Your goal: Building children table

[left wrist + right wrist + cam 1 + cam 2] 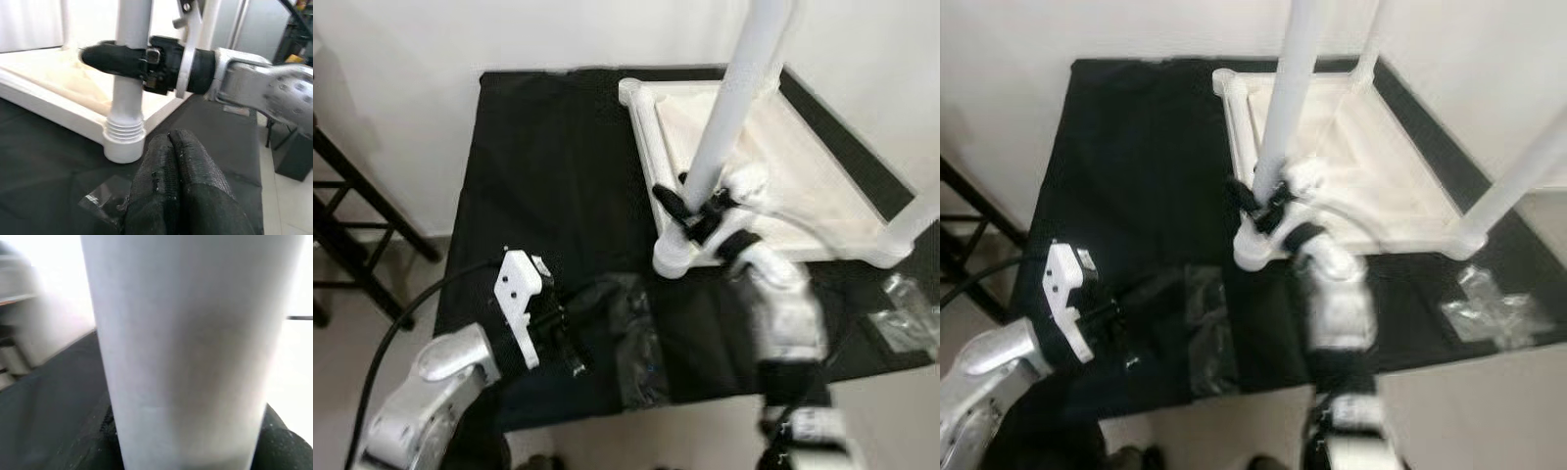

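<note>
Black cloth [548,166]: we see it spread flat, covering the whole work surface.
Dark rack [342,235]: off to the left, standing on the pale floor [342,343].
Wall [401,59]: plain white behind everything.

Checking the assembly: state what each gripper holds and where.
Right gripper clamps the white table leg just above its threaded base. Left gripper holds nothing, jaws shut.
</note>
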Robot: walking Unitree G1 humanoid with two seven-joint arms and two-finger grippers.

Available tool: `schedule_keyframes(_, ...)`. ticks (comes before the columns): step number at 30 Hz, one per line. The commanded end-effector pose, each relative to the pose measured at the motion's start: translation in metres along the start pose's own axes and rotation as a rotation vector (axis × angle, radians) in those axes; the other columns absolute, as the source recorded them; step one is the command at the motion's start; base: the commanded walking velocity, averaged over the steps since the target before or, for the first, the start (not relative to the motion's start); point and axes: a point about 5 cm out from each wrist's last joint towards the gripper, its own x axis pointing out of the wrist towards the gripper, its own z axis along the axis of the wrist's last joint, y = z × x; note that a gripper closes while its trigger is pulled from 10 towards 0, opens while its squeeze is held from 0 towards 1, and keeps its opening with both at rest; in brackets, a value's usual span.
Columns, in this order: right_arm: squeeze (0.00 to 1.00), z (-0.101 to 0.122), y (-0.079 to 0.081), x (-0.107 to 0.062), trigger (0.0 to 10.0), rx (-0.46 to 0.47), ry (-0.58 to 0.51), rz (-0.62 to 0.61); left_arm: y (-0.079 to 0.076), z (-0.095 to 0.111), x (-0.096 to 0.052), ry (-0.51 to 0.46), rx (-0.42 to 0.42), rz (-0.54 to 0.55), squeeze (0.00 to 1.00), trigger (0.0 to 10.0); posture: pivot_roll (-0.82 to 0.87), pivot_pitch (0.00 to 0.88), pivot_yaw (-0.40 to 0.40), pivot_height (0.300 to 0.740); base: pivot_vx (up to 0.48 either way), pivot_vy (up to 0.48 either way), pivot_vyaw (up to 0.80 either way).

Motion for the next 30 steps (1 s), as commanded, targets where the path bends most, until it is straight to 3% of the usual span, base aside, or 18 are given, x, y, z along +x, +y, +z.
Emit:
schedule_keyframes(1,0.0,-0.046,0.003,-0.016,0.0,0.031,0.213,-0.029,-0.001,-0.003,0.0,0.024,-0.01,-0.018,0.0,10.0,0.0,0.188,-0.004,0.74,0.0,0.0,0.0)
schedule_keyframes(8,0.0,-0.042,0.003,-0.009,0.0,-0.026,0.21,-0.008,0.001,-0.003,0.002,0.021,-0.002,-0.021,0.0,10.0,0.0,0.185,-0.011,0.74,0.0,0.0,0.0)
schedule_keyframes(9,0.0,-0.04,-0.001,-0.006,1.3,-0.049,0.214,-0.033,0.002,-0.002,0.002,0.017,0.001,-0.015,0.0,10.0,0.0,0.185,-0.014,0.74,0.0,0.0,0.0)
schedule_keyframes(10,0.0,-0.04,-0.001,-0.006,1.3,-0.049,0.214,-0.033,0.002,-0.002,0.002,0.017,0.001,-0.015,0.0,10.0,0.0,0.185,-0.014,0.74,0.0,0.0,0.0)
schedule_keyframes(11,1.0,-0.035,-0.006,-0.002,10.0,-0.047,0.204,-0.015,0.002,-0.002,0.003,0.012,0.001,-0.01,0.0,10.0,0.01,0.184,-0.012,0.74,0.0,0.0,0.0)
schedule_keyframes(13,1.0,-0.03,-0.008,0.0,10.0,-0.048,0.196,0.008,0.001,-0.002,0.003,0.009,-0.001,-0.006,0.0,10.0,0.01,0.183,-0.012,0.74,0.0,0.0,0.0)
schedule_keyframes(14,1.0,-0.015,-0.007,0.006,10.0,0.027,0.14,0.174,0.0,-0.003,0.004,0.014,0.006,-0.006,0.0,10.0,0.02,0.181,-0.012,0.74,0.0,0.0,0.0)
schedule_keyframes(16,1.0,-0.015,-0.007,0.006,10.0,0.027,0.14,0.174,0.0,-0.003,0.004,0.014,0.006,-0.006,0.0,10.0,0.02,0.181,-0.012,0.74,0.0,0.0,0.0)
schedule_keyframes(17,1.0,-0.008,-0.007,0.008,10.0,0.045,0.116,0.253,0.0,-0.003,0.005,0.015,0.008,-0.006,0.0,10.0,0.02,0.181,-0.012,0.74,0.0,0.0,0.0)
schedule_keyframes(18,0.0,0.0,-0.009,0.008,10.0,0.009,0.086,0.359,0.001,-0.003,0.005,0.015,0.01,-0.006,0.0,10.0,0.02,0.178,-0.014,0.74,0.0,0.0,0.0)
schedule_keyframes(20,0.0,0.008,-0.013,0.007,10.0,-0.051,0.07,0.459,0.001,-0.002,0.006,0.013,0.01,-0.006,0.0,10.0,0.02,0.178,-0.014,0.74,0.0,0.0,0.0)
schedule_keyframes(22,0.0,0.009,-0.013,0.007,10.0,-0.062,0.068,0.473,0.001,-0.002,0.006,0.012,0.01,-0.006,0.0,10.0,0.02,0.178,-0.014,0.74,0.0,0.0,0.0)
schedule_keyframes(23,0.0,0.022,-0.025,0.013,10.0,-0.088,0.072,0.572,0.002,-0.002,0.006,0.011,0.012,-0.006,0.0,10.0,0.03,0.173,-0.013,0.74,0.0,0.0,0.0)
schedule_keyframes(26,0.0,0.026,-0.029,0.014,10.0,-0.095,0.074,0.6,0.002,-0.002,0.006,0.01,0.012,-0.005,0.0,10.0,0.03,0.173,-0.013,0.74,0.0,0.0,0.0)
schedule_keyframes(30,0.0,0.039,-0.039,0.022,10.0,-0.115,0.078,0.739,0.002,-0.001,0.004,0.011,0.019,0.001,0.0,10.0,0.06,0.167,-0.021,0.74,0.0,0.0,0.0)
